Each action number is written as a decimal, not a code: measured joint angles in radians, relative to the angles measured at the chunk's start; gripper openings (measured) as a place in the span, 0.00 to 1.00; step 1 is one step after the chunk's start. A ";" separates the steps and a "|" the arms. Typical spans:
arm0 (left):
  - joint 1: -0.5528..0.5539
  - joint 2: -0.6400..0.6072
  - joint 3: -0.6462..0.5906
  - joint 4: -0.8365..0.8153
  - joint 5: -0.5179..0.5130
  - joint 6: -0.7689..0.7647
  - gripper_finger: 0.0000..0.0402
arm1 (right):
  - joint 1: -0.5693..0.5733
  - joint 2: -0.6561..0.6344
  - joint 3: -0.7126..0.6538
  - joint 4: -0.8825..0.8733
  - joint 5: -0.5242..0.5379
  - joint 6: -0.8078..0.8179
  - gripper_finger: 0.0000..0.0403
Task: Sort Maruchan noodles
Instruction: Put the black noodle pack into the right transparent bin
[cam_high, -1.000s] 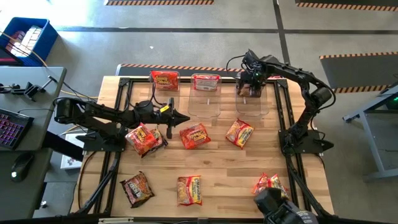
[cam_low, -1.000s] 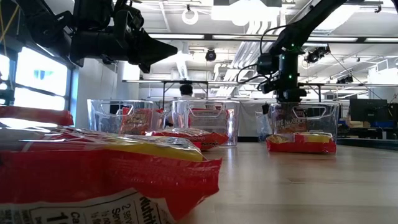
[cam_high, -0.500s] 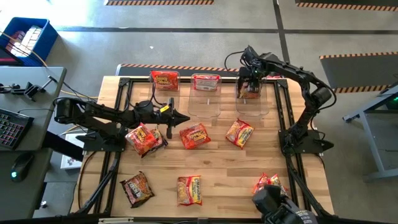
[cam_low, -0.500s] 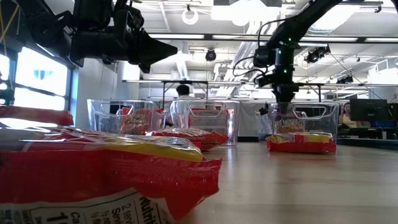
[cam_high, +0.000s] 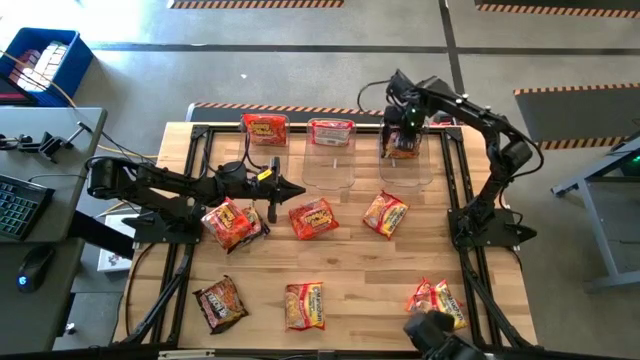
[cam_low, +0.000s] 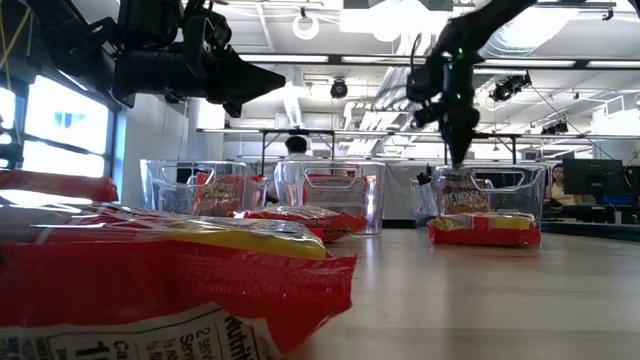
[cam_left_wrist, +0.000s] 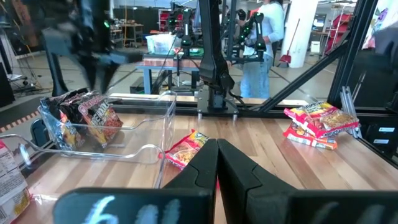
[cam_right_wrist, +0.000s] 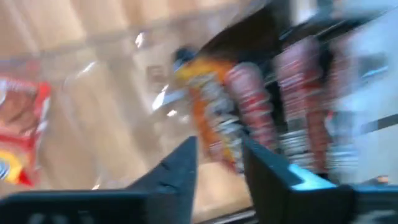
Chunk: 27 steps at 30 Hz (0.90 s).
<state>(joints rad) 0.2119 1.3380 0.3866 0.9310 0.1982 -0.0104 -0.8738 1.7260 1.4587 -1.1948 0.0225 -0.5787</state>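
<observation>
Nearest the front edge in the high view lie a dark packet (cam_high: 220, 303), an orange packet (cam_high: 305, 305) and a red pair (cam_high: 437, 297); mid-table lie three more orange-red packets (cam_high: 232, 223), (cam_high: 313, 218), (cam_high: 385, 213). The left gripper (cam_high: 297, 189) hovers over mid-table, fingers pressed together, holding nothing. At the far edge stand three clear bins (cam_high: 329, 168), each containing packets. The right gripper (cam_high: 404, 128) has risen above the right bin (cam_high: 406, 170) since the earlier frame; its fingers (cam_right_wrist: 180, 165) stand slightly apart and empty, and packets sit in that bin. Some packet lettering is legible.
</observation>
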 joint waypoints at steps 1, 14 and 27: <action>0.000 0.000 0.000 -0.001 0.000 0.000 0.00 | 0.002 0.000 -0.033 0.002 -0.009 0.003 0.21; 0.000 0.000 0.000 -0.008 0.000 0.015 0.00 | 0.050 0.001 -0.357 0.353 0.090 0.067 0.02; 0.000 0.000 0.000 -0.010 -0.001 0.022 0.00 | 0.050 0.001 -0.415 0.475 0.177 0.118 0.00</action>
<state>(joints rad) 0.2117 1.3380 0.3870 0.9215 0.1974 0.0116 -0.8242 1.7267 1.0441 -0.7196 0.1991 -0.4611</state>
